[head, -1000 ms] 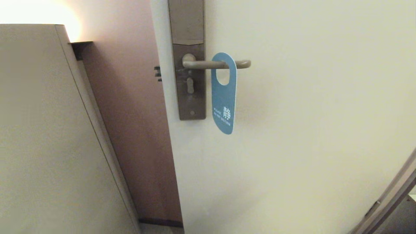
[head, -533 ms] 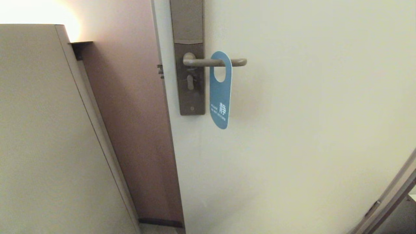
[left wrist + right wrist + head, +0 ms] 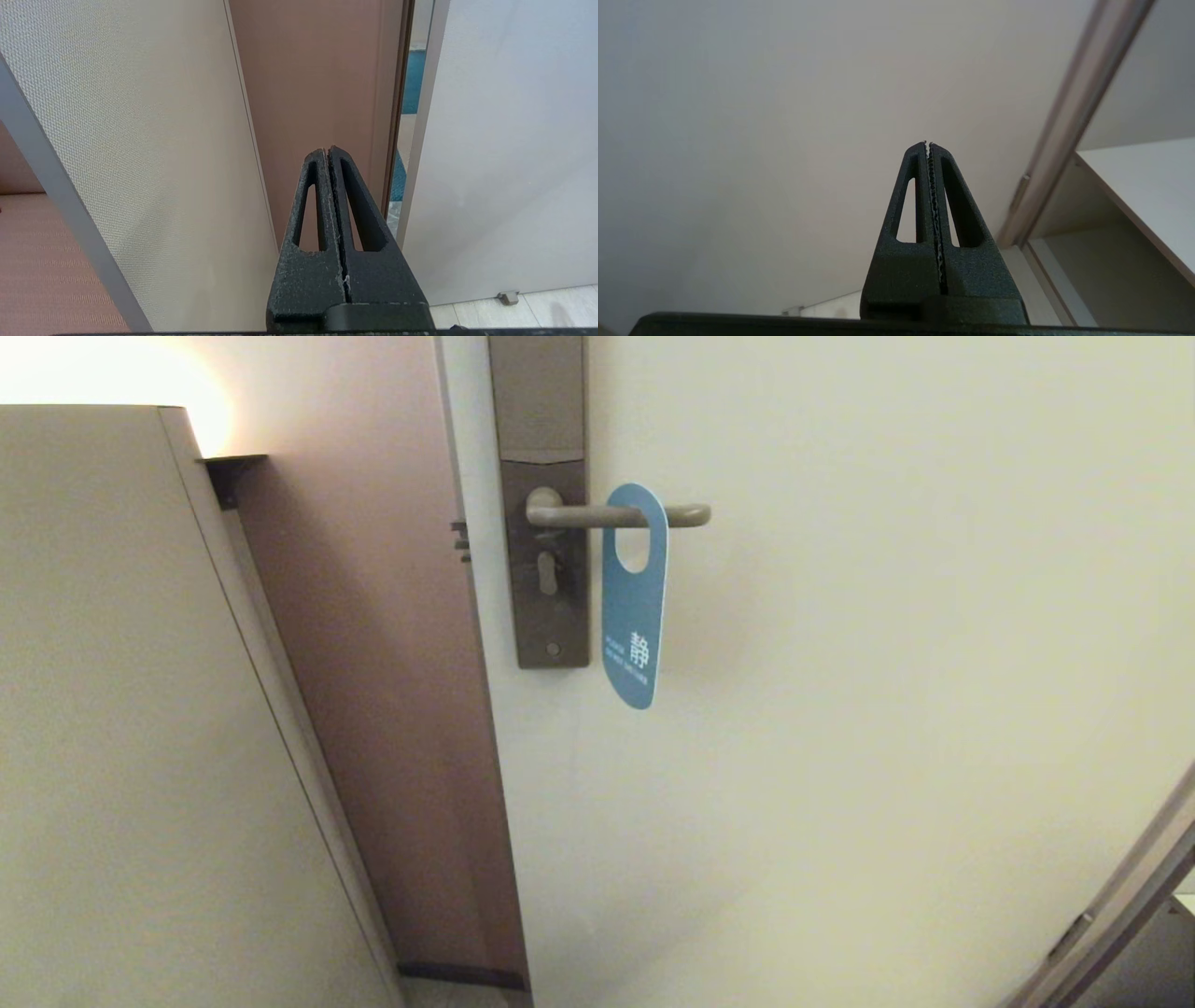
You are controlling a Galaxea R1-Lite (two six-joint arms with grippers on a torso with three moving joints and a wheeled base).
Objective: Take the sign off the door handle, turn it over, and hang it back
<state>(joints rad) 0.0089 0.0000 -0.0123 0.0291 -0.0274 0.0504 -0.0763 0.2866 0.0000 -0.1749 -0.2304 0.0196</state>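
The sign (image 3: 634, 607) hangs on the door handle (image 3: 616, 515), the lever threaded through its oval hole, long axis nearly vertical, rounded lower end pointing down, its printed face turned outward beside the lock plate (image 3: 547, 560). The lever runs level along the door (image 3: 887, 663). The left gripper (image 3: 328, 151) and the right gripper (image 3: 927, 144) are pressed closed, empty, well apart from the sign.

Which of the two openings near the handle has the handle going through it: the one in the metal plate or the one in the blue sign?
The sign's oval hole: the handle passes through it. The plate's keyhole stays empty.
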